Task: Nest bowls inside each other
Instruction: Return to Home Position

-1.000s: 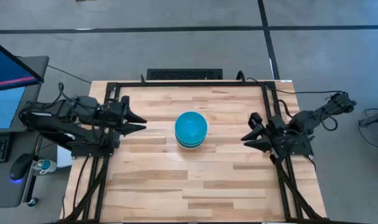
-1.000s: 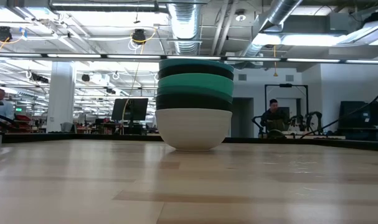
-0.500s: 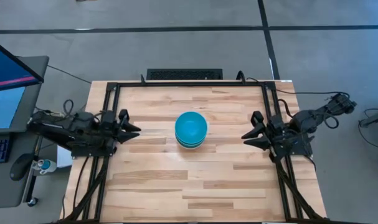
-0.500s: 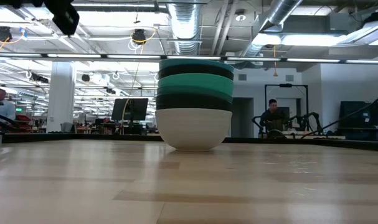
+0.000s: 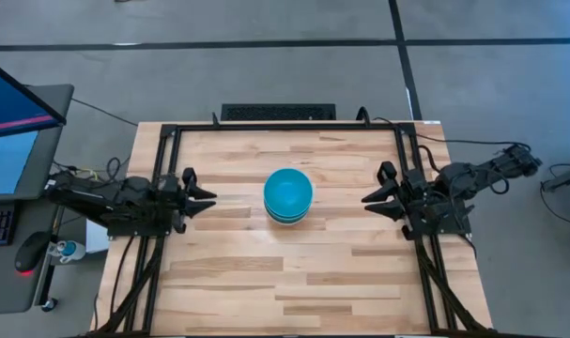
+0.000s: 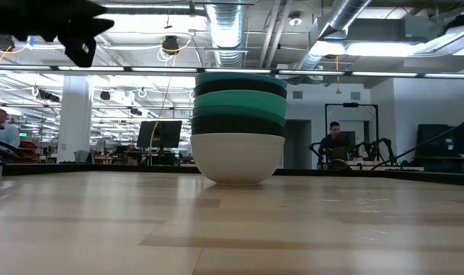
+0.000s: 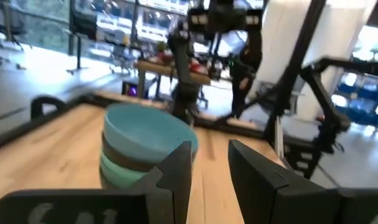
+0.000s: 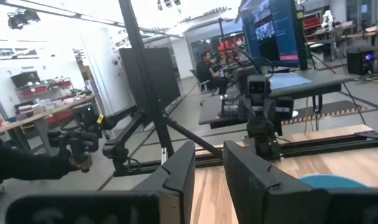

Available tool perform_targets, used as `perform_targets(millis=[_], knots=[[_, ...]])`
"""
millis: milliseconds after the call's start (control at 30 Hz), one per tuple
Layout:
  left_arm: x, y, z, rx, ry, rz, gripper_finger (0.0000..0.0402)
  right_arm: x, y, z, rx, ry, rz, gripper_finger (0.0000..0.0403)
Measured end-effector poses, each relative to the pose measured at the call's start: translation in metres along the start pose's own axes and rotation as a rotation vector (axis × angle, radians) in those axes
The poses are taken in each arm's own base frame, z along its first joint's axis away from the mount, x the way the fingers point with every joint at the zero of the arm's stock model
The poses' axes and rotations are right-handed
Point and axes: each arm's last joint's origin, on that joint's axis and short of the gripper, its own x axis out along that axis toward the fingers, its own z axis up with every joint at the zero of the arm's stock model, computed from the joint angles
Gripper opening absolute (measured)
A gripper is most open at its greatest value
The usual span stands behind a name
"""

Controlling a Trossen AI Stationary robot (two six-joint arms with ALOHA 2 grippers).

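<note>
Since the bowls (image 5: 288,195) stand nested mid-frame, nesting looks done; left gripper (image 5: 207,199) and right gripper (image 5: 369,204) flank them, empty, parted.

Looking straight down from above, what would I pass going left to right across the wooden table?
Going across: left pincer → stack of bowls, a blue one on top → right pincer.

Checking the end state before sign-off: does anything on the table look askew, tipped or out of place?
Nothing stands out. The bowls form one upright nested stack midway across the table, white bowl lowest, blue bowl on top. The left gripper and right gripper sit at its side edges, open and empty.
</note>
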Motion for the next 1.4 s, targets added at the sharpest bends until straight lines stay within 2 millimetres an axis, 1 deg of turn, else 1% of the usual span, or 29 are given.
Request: perform_targets(millis=[167, 233, 333, 400, 467, 567, 667, 800, 867, 933, 1067, 1167, 1267, 1400], knots=[[0.002, 0.002, -0.022, -0.056, 0.053, -0.066, 0.0096, 0.0, -0.002, -0.001, -0.007, 0.01, 0.007, 0.0108], [0.003, 0.003, -0.026, -0.06, 0.032, -0.087, 0.0096, 0.0, -0.001, -0.002, -0.009, 0.024, 0.016, 0.0108], [0.003, 0.003, -0.028, -0.024, -0.027, -0.101, 0.0096, 0.0, -0.001, -0.004, -0.011, 0.042, 0.018, 0.0108], [0.003, 0.004, -0.034, -0.003, -0.056, -0.106, 0.0096, 0.0, -0.001, -0.004, -0.011, 0.042, 0.018, 0.0108], [0.003, 0.005, -0.039, 0.0, -0.062, -0.107, 0.0096, 0.0, -0.001, -0.004, -0.01, 0.04, 0.023, 0.0108], [0.003, 0.007, -0.048, -0.038, -0.056, -0.109, 0.0096, 0.0, 0.0, -0.002, -0.007, 0.036, 0.074, 0.0108], [0.003, 0.008, -0.048, -0.056, -0.05, -0.107, 0.0096, 0.001, 0.001, -0.002, -0.006, 0.036, 0.099, 0.0108], [0.003, 0.007, -0.046, -0.028, -0.071, -0.11, 0.0096, 0.001, 0.001, -0.004, -0.006, 0.029, 0.101, 0.0108], [0.003, 0.007, -0.046, -0.027, -0.077, -0.111, 0.0096, 0.003, 0.0, -0.015, -0.002, -0.001, 0.117, 0.0108], [0.003, 0.007, -0.046, -0.03, -0.075, -0.111, 0.0096, 0.004, -0.002, -0.033, -0.006, -0.056, 0.168, 0.0108], [0.003, 0.007, -0.046, -0.047, -0.075, -0.111, 0.0096, -0.002, -0.01, -0.077, 0.001, -0.181, 0.238, 0.0108], [0.003, 0.007, -0.045, -0.049, -0.082, -0.112, 0.0096, -0.012, -0.017, -0.108, 0.038, -0.206, 0.245, 0.0108], [0.003, 0.007, -0.045, -0.051, -0.089, -0.113, 0.0096, -0.019, -0.021, -0.122, 0.044, -0.234, 0.251, 0.0108], [0.003, 0.007, -0.045, -0.067, -0.087, -0.111, 0.0096, -0.022, -0.025, -0.13, 0.04, -0.216, 0.232, 0.0108]])
